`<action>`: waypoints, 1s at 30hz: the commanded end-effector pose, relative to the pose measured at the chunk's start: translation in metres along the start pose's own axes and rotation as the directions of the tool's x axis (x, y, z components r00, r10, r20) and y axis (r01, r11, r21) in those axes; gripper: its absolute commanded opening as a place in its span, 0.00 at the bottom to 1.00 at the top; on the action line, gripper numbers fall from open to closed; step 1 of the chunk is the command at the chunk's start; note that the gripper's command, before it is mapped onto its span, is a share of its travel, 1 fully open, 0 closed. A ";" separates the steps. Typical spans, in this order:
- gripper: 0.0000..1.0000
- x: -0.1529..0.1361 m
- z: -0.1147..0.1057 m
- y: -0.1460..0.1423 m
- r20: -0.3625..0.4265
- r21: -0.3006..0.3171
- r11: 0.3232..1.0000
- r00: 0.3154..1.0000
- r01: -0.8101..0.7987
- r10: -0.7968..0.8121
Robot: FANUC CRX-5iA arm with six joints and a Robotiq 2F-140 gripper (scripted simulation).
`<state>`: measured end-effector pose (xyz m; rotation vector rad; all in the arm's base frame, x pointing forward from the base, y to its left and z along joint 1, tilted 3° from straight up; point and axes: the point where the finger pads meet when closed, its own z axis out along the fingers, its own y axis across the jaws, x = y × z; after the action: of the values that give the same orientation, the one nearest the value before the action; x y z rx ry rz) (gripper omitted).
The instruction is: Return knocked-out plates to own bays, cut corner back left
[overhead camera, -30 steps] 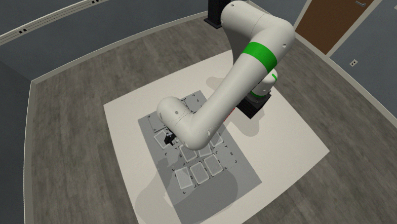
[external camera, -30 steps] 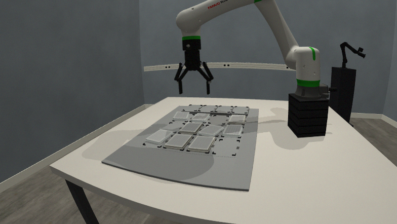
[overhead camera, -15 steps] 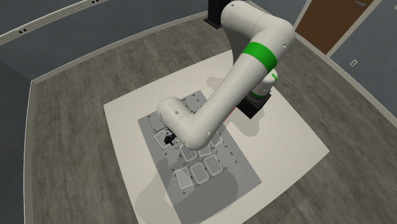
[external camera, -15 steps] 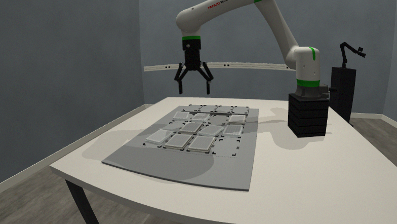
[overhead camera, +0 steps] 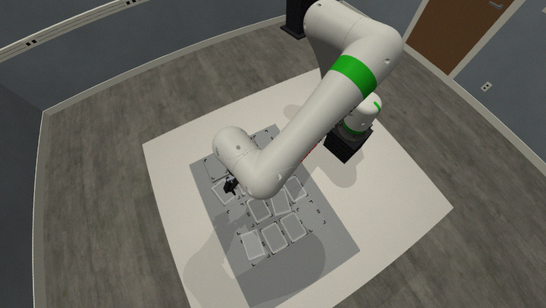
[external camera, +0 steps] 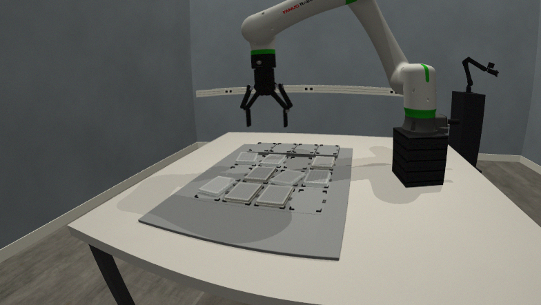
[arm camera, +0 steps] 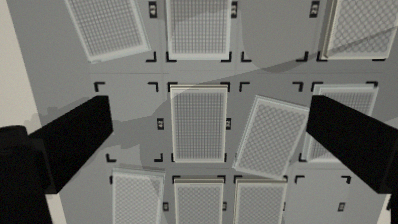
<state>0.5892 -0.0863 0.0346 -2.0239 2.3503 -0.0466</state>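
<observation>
My gripper (external camera: 266,121) is open and empty, high above the grey deck (external camera: 265,197). In the wrist view it (arm camera: 207,120) hangs over a straight plate (arm camera: 198,122) in bay 32. Three sealed plates lie askew. One (arm camera: 272,137) is turned clockwise across bay 22's corner pieces, and it also shows in the exterior view (external camera: 288,176). One (arm camera: 107,27) is tilted at bay 43, at the top left of the wrist view. One (arm camera: 137,197) sits skewed and shifted at bay 41 (external camera: 214,185).
The other plates sit square in their bays, such as bay 31 (arm camera: 198,200), bay 21 (arm camera: 260,200) and bay 33 (arm camera: 199,27). Bay 42 (arm camera: 127,122) is empty. The raised column 4 bays (external camera: 297,148) run along the deck's far edge. The arm's black base (external camera: 419,155) stands to the right.
</observation>
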 end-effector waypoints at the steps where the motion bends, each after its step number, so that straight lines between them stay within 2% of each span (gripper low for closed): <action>1: 1.00 0.015 -0.001 -0.001 0.000 0.002 1.000 1.000 0.000 0.000; 30: 1.00 0.115 -0.001 -0.001 0.000 0.002 1.000 1.000 0.000 0.000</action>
<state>0.5736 -0.1908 0.0335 -2.0241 2.3499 -0.0466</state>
